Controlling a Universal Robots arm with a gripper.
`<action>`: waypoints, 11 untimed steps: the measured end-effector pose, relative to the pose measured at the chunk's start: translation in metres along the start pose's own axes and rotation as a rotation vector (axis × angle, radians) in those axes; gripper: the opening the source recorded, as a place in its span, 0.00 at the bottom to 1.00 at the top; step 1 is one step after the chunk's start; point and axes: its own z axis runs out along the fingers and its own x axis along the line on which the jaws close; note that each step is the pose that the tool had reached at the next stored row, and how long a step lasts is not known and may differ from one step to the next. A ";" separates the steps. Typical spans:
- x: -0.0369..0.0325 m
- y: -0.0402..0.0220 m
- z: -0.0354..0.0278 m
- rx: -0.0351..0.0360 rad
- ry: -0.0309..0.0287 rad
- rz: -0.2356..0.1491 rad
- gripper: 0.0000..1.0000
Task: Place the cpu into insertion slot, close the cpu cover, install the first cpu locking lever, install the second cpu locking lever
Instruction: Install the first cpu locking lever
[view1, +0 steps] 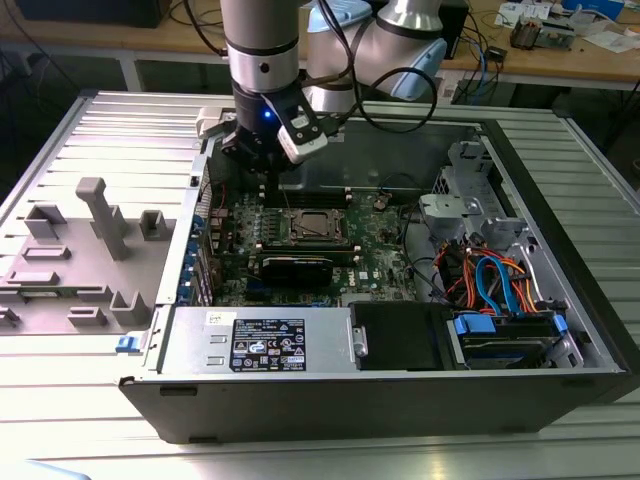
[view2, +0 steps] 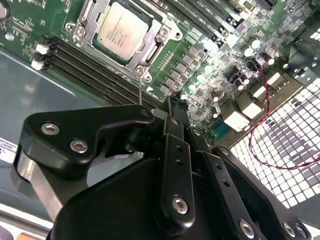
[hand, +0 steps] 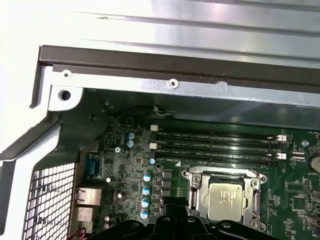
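Inside the open computer case (view1: 400, 400), laid on its side, likely so the motherboard (view1: 385, 268) faces the arm, the cpu (view2: 121, 31) sits in the insertion slot (view1: 292, 228), with the cpu cover (hand: 200, 199) flat around it. The gripper (view2: 170, 102) hangs near the socket, fingers drawn together, apparently gripping nothing.

Arm (view1: 262, 50) upright, jaws together, tips pointing down.

The dull silver cpu (view2: 121, 31) lies flat in the insertion slot (view2: 79, 31) on the green motherboard (view2: 20, 20), with the silvery cpu cover (view2: 148, 46) framing it.
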 end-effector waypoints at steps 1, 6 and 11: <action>0.0006 0.0000 0.0000 -0.0074 -0.0011 -0.001 0.11; 0.0032 0.0002 0.0032 -0.0617 -0.0063 -0.001 0.11; 0.0035 0.0002 0.0034 -0.1260 -0.0116 0.000 0.11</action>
